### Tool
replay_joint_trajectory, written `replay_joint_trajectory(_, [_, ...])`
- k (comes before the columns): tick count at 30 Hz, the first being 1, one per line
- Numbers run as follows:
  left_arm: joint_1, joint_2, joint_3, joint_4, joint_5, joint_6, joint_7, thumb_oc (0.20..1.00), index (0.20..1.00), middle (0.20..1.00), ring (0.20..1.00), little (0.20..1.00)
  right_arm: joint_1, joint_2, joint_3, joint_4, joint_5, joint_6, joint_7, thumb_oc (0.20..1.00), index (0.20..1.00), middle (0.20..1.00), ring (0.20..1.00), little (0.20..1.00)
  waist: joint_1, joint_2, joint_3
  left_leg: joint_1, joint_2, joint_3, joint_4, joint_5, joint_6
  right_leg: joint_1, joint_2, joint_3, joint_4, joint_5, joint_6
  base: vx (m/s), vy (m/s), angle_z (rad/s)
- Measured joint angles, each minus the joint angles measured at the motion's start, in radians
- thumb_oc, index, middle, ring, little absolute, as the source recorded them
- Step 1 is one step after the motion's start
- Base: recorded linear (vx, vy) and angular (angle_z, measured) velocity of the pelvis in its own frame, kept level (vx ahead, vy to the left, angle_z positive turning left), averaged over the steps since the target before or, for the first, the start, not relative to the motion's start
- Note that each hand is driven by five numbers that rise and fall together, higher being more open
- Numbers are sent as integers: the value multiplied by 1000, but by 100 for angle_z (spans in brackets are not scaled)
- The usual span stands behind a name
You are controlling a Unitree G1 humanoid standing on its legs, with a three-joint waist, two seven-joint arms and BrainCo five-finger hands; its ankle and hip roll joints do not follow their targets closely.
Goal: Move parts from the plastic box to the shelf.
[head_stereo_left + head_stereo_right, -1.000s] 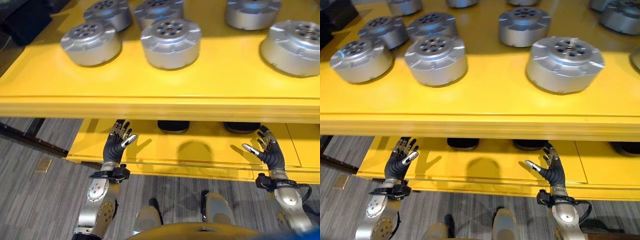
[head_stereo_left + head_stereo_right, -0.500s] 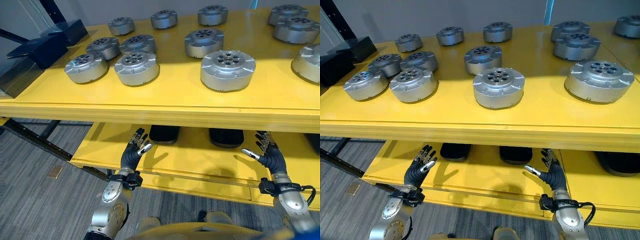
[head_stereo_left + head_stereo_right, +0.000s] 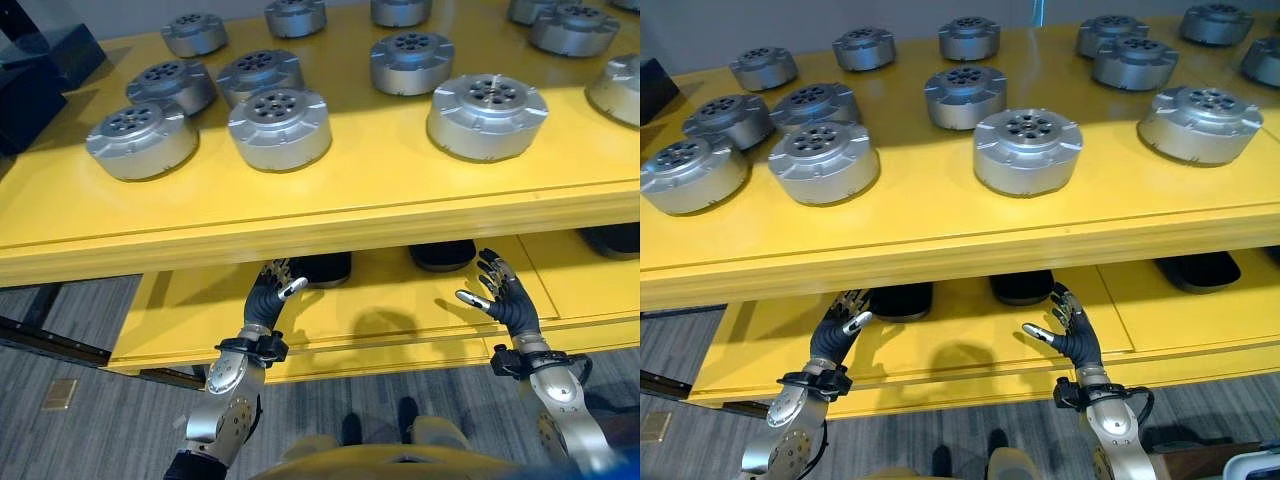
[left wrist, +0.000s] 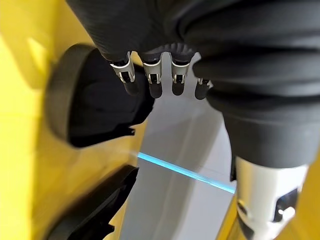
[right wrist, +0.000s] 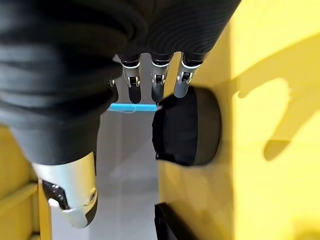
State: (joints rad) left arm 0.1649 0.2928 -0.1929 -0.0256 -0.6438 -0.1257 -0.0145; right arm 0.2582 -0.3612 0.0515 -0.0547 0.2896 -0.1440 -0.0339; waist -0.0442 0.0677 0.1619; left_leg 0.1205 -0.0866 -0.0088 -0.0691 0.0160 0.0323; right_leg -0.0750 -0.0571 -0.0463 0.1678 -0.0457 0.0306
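Left hand (image 3: pixel 268 297) and right hand (image 3: pixel 504 298) spread, empty, raised before lower shelf (image 3: pixel 400 300). Silver round parts (image 3: pixel 1027 150) with ringed holes on top shelf (image 3: pixel 330 200); dark, perhaps round, shapes (image 3: pixel 1023 286) below. Grey floor (image 3: pixel 90 430) beneath.

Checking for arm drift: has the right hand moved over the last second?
No. The camera shifted, but the right hand remains just right of the same dark part on the lower shelf, fingers open.
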Motion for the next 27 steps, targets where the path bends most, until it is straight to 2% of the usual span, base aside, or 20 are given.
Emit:
replay_joint_trajectory(2, [-18,13,-4,1,0,2,1,1000,1000,1000,1000,1000,-20,1,1,2,0,0,-2,1000,1000,1000,1000,1000,-10,-19,14,-2,-23,32,0,2,11,-61,-14,31,89,-22,11,-114,102,-47])
replay_joint_trajectory(5, [-32,34,-1,1,7,3,17,1000,1000,1000,1000,1000,-42,8,4,2,1,3,-1,1000,1000,1000,1000,1000,-14,-37,25,-25,-17,117,2,4,24,-113,-13,53,88,-10,32,-105,24,-75])
replay_joint_trajectory(6, [-32,35,5,1,7,3,21,1000,1000,1000,1000,1000,-49,13,6,2,1,6,-1,1000,1000,1000,1000,1000,-12,-39,26,-33,-10,147,3,4,31,-126,-17,38,74,1,50,-101,-34,-111])
replay_joint_trajectory(7, [-33,42,9,1,7,3,23,1000,1000,1000,1000,1000,-64,20,10,3,1,10,-1,1000,1000,1000,1000,1000,6,-36,32,-47,13,203,6,9,55,-143,-38,-25,90,3,55,-49,-30,-131])
replay_joint_trajectory(8, [-41,48,11,1,7,3,24,1000,1000,1000,1000,1000,-81,27,12,3,1,12,-1,1000,1000,1000,1000,1000,18,-35,39,-72,32,246,28,-2,64,-192,-88,-134,178,-10,71,6,-43,-120])
replay_joint_trajectory(9, [-60,42,4,9,7,7,23,1000,1000,1000,1000,1000,-84,27,9,3,1,12,-3,1000,1000,1000,1000,1000,18,-26,45,-93,51,256,54,-19,75,-196,-157,-253,253,-23,61,30,-56,-82])
replay_joint_trajectory(10, [-69,33,0,9,7,10,23,1000,1000,1000,1000,1000,-80,28,9,4,1,17,-7,1000,1000,1000,1000,1000,17,-18,44,-98,71,261,64,-23,77,-171,-217,-312,303,-40,65,21,-49,-44])
replay_joint_trajectory(11, [-73,33,1,6,6,9,23,1000,1000,1000,1000,1000,-80,31,13,4,1,18,-8,1000,1000,1000,1000,1000,23,-16,45,-89,88,273,61,-23,74,-126,-257,-320,320,-43,67,12,-83,-38])
replay_joint_trajectory(12, [-73,36,2,6,6,9,24,1000,1000,1000,1000,1000,-79,32,15,3,1,18,-7,1000,1000,1000,1000,1000,36,-16,45,-74,95,275,54,-20,62,-77,-278,-312,301,-40,74,5,-56,-44])
replay_joint_trajectory(13, [-70,42,3,6,6,8,24,1000,1000,1000,1000,1000,-81,36,17,3,1,18,-8,1000,1000,1000,1000,1000,47,-16,41,-70,115,279,50,-18,43,-14,-290,-285,239,-23,100,5,-56,-34])
replay_joint_trajectory(14, [-68,49,5,11,3,9,27,1000,1000,1000,1000,1000,-87,39,25,6,1,18,-11,1000,1000,1000,1000,1000,59,-28,37,-66,117,295,53,-11,28,28,-319,-292,233,-36,106,-10,-85,-40])
replay_joint_trajectory(15, [-62,55,5,7,1,9,31,1000,1000,1000,1000,1000,-88,42,33,6,1,18,-11,1000,1000,1000,1000,1000,70,-41,26,-69,113,302,54,-11,10,56,-338,-307,187,4,96,-17,-162,-33])
replay_joint_trajectory(16, [-60,69,5,8,-3,11,36,1000,1000,1000,1000,1000,-99,48,47,6,1,18,-12,1000,1000,1000,1000,1000,83,-45,27,-73,123,302,56,4,-23,110,-334,-292,100,0,133,-24,-221,-32])
replay_joint_trajectory(18, [-54,58,1,10,-11,15,44,1000,1000,1000,1000,1000,-111,43,64,11,1,19,-14,1000,1000,1000,1000,1000,93,-20,23,-68,139,334,45,26,-56,115,-312,-298,47,-65,144,-25,-303,-56])
replay_joint_trajectory(19, [-23,35,0,6,-11,15,44,1000,1000,1000,1000,1000,-125,20,69,12,0,21,-12,1000,1000,1000,1000,1000,87,30,13,-69,177,361,42,37,-74,80,-275,-274,39,-69,140,-82,-565,-132])
replay_joint_trajectory(20, [-9,27,14,6,-12,14,48,1000,1000,1000,1000,1000,-119,-17,69,18,0,30,-13,1000,1000,1000,1000,1000,90,58,-5,-65,219,374,41,48,-96,34,-280,-317,78,-90,120,-77,-757,-143])
replay_joint_trajectory(21, [-19,9,39,19,-12,13,48,1000,1000,1000,1000,1000,-89,-31,63,22,0,35,-11,1000,1000,1000,1000,1000,83,37,-8,-79,246,384,82,73,-80,21,-270,-346,111,-78,108,-42,-855,-139])
replay_joint_trajectory(22, [-9,-20,45,20,-13,11,48,1000,1000,1000,1000,1000,-28,-36,63,23,0,41,-9,1000,1000,1000,1000,1000,85,12,-19,-66,285,382,95,105,-77,5,-232,-320,128,-108,84,10,-797,-89])
replay_joint_trajectory(25, [7,-17,45,19,-15,14,48,1000,1000,1000,1000,1000,14,-35,34,22,0,42,-7,1000,1000,1000,1000,1000,40,-8,-26,-77,371,381,143,117,-89,-6,-151,-317,163,-146,34,4,-497,-32])
replay_joint_trajectory(27, [23,-2,44,19,-15,16,46,1000,1000,1000,1000,1000,20,-35,-7,22,0,40,-9,1000,1000,1000,1000,1000,25,-12,-28,-74,424,385,149,163,-88,-8,-94,-312,162,-157,3,29,-429,-31])
